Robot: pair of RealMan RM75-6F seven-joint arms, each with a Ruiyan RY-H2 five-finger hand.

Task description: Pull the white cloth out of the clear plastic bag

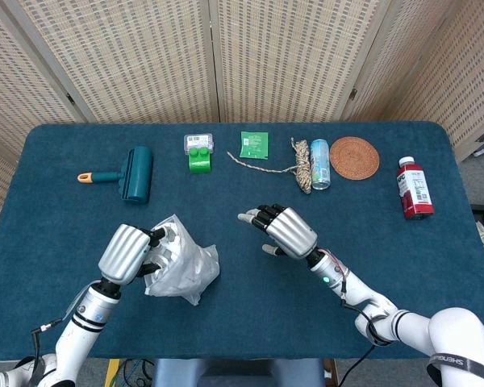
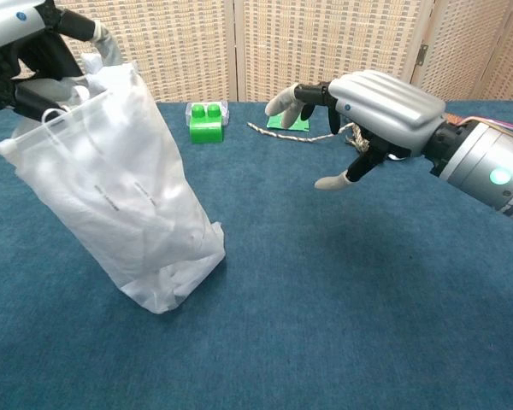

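chest view: clear plastic bag (image 2: 128, 205) upright, mouth tilted left, left hand (image 2: 21, 51) gripping.
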